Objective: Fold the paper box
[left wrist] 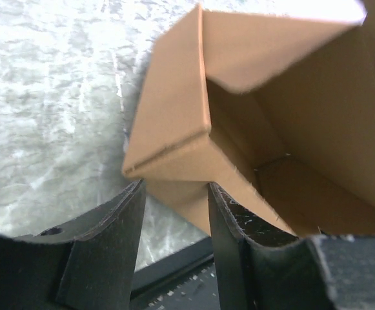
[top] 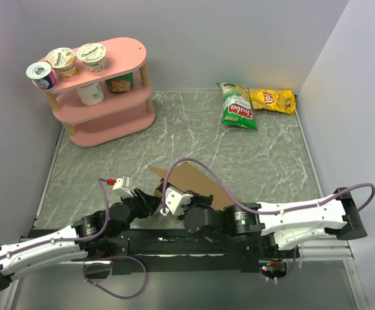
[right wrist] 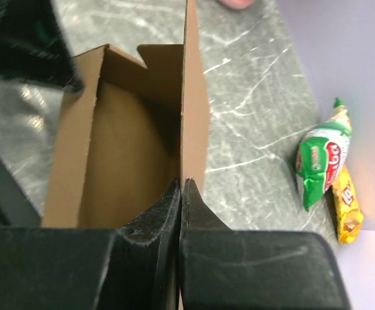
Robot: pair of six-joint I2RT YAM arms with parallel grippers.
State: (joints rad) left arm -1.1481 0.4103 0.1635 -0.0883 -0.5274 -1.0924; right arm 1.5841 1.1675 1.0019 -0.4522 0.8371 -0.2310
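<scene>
The paper box [top: 197, 181] is plain brown cardboard, partly folded with walls standing, near the table's front middle. My right gripper [top: 174, 201] is shut on the thin upright edge of one wall; in the right wrist view the fingertips [right wrist: 182, 184] pinch that panel, with the box's open inside [right wrist: 129, 148] to its left. My left gripper [top: 147, 197] is at the box's left corner. In the left wrist view its jaws [left wrist: 175, 190] stand apart with the box's folded corner [left wrist: 174, 116] just at and above the fingertips. The box's near part is hidden by both grippers from above.
A pink three-tier shelf [top: 103, 84] with yogurt cups stands at the back left. A green chip bag [top: 239, 106] and a yellow one [top: 274, 100] lie at the back right, also in the right wrist view [right wrist: 319, 158]. Grey walls enclose the marble table [top: 110, 161].
</scene>
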